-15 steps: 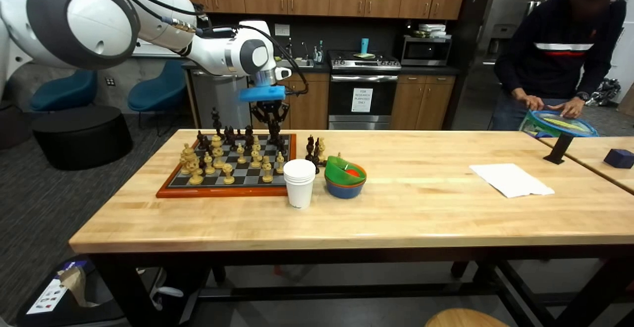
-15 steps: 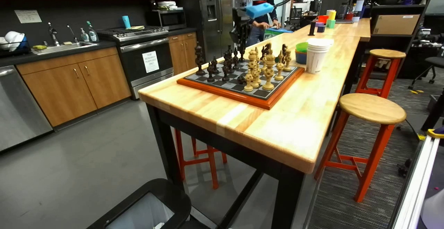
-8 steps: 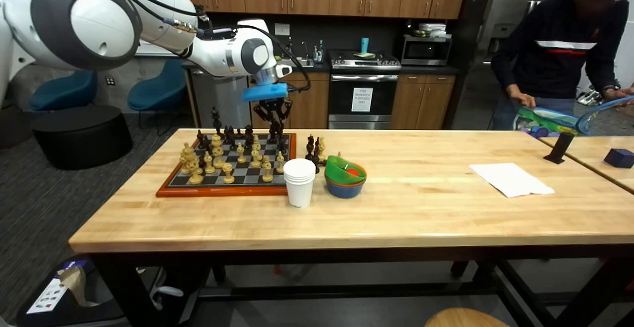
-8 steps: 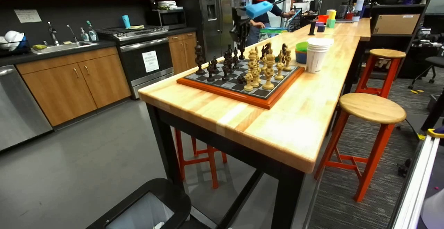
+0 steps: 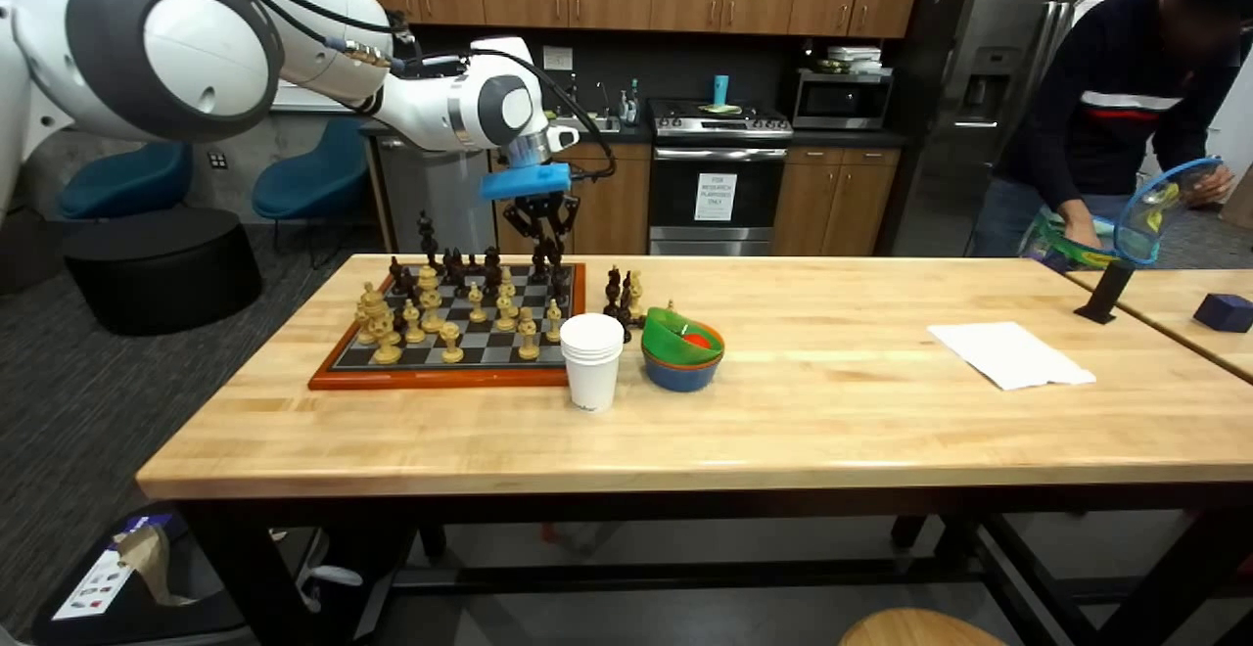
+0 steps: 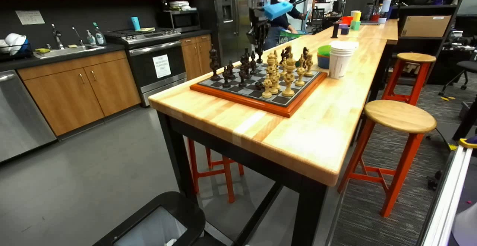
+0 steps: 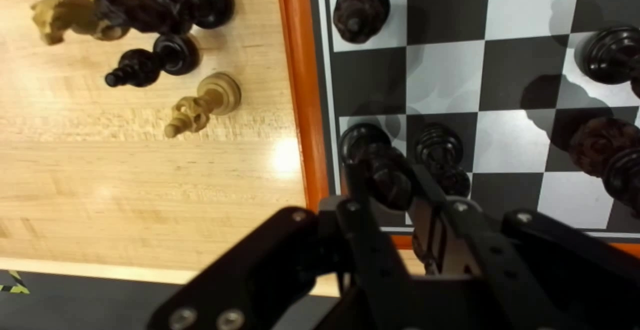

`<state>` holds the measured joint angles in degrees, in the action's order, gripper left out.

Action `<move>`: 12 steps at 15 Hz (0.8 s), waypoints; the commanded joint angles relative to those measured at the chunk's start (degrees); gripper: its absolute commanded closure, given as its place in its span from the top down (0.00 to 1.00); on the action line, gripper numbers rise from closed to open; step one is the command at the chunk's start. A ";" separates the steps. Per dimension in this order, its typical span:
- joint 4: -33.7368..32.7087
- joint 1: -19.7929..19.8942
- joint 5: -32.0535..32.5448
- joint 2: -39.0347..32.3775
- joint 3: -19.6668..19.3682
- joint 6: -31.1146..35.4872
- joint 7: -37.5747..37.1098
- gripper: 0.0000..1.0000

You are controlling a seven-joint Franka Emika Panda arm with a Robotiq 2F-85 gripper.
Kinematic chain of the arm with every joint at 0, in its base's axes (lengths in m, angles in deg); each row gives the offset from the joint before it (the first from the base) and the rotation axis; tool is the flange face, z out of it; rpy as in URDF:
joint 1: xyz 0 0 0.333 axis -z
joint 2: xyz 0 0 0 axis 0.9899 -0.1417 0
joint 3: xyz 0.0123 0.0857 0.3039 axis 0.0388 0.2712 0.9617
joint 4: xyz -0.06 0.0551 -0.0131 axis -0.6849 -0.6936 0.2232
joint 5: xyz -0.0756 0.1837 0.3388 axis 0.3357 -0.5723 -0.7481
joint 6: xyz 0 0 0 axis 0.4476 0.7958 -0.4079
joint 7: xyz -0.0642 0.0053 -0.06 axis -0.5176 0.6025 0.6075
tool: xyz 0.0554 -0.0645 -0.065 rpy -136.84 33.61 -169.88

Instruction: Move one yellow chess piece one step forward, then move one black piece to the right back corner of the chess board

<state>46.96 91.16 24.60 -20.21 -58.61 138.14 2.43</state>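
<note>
The claw is grasping a black piece and, in an exterior view, holding still, presumably near the 1 o'clock goal corner of the chess board.

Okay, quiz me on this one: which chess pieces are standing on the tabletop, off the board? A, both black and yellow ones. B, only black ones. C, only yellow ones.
A: in the wrist view, a yellow piece and a black piece both stand on the tabletop beside the chess board, outside its reddish-brown edge.
</note>
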 commanded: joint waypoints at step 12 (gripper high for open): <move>-1.34 -0.71 1.04 -0.77 -0.26 0.10 -1.40 0.95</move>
<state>46.39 90.92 24.60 -20.77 -58.61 138.14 2.32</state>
